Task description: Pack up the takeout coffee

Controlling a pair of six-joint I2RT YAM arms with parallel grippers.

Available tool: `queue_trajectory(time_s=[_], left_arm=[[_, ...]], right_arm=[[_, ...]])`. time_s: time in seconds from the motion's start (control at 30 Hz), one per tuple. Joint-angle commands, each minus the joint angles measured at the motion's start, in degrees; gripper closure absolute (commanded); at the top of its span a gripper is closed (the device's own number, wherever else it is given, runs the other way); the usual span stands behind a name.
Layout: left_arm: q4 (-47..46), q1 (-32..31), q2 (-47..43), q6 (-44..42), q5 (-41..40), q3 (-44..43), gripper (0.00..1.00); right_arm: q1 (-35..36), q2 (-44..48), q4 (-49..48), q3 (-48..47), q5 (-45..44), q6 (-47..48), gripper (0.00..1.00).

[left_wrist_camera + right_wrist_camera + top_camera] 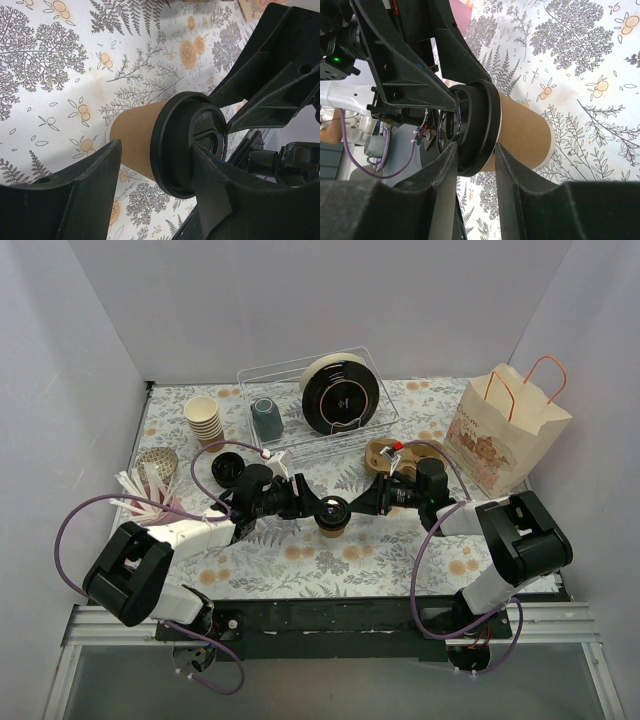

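The takeout coffee (333, 512), a tan kraft cup with a black lid, sits mid-table between both grippers. My right gripper (363, 502) comes from the right. In the right wrist view the gripper (475, 150) is shut on the cup's lid rim (479, 125), one finger on the lid's top and the other under the rim against the wall. My left gripper (304, 504) comes from the left. In the left wrist view it (157, 150) is part shut on the cup (137, 142), one finger against the lid (175, 145), the other against the wall.
A paper bag with handles (505, 430) stands at the right. A cardboard cup carrier (383, 452) lies behind the right gripper. A clear rack (270, 375) holds a grey-blue mug (266, 418) and a black dish (340, 392). Lidless cream cups (204, 420) and a loose lid (228, 468) are at the left.
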State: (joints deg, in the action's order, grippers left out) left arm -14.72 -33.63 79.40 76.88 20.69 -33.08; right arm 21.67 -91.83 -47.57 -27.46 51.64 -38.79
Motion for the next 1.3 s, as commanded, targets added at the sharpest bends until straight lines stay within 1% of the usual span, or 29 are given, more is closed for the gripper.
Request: queue_trajectory(time_s=[0.0, 0.2, 0.4, 0.47, 0.5, 0.57, 0.6, 0.77, 0.8, 0.9, 1.0, 1.27], left_arm=[[10.0, -0.7, 0.5, -2.5, -2.3, 2.9, 0.46], [11.3, -0.7, -0.6, -2.2, -2.8, 2.6, 0.46], [11.3, -0.7, -0.5, -1.5, -3.3, 2.7, 0.45], [11.4, -0.8, -0.6, -1.5, -2.9, 2.6, 0.45], [11.5, -0.8, -0.7, -1.5, -2.9, 2.4, 0.45], [11.9, -0.9, -1.1, -1.8, -2.8, 1.6, 0.44], [12.3, -0.9, -1.1, -2.3, -2.8, 1.2, 0.43], [13.8, -0.9, -1.3, -3.5, -2.4, -1.4, 0.43], [13.8, -0.9, -1.3, -3.7, -2.3, -1.6, 0.43], [13.7, -0.9, -1.2, -3.9, -2.0, -1.9, 0.43], [13.0, -0.9, -0.7, -4.0, -1.2, -2.1, 0.42], [12.3, -1.2, -0.3, -4.2, -0.1, -3.0, 0.41]], right_arm=[[0.7, -4.0, 15.6, 4.3, -11.3, 10.2, 0.82], [0.7, 0.5, 23.1, 0.7, -14.0, 14.3, 0.78], [0.7, -1.6, 24.5, -0.4, -15.2, 13.3, 0.76], [0.7, -2.0, 23.8, -1.0, -14.3, 12.0, 0.73], [0.7, -1.8, 23.8, -1.4, -13.0, 11.5, 0.69], [0.7, 0.1, 25.0, -3.1, -12.2, 10.4, 0.65], [0.7, 0.9, 25.1, -3.8, -11.0, 9.6, 0.62], [0.7, 4.5, 28.1, -9.3, -8.9, 7.8, 0.53], [0.7, 4.7, 29.5, -10.2, -8.9, 7.8, 0.51], [0.7, 4.3, 31.7, -12.9, -7.9, 8.3, 0.47], [0.7, 4.3, 31.5, -13.7, -7.3, 8.2, 0.41], [0.7, 3.2, 31.9, -15.3, -5.8, 8.7, 0.40]])
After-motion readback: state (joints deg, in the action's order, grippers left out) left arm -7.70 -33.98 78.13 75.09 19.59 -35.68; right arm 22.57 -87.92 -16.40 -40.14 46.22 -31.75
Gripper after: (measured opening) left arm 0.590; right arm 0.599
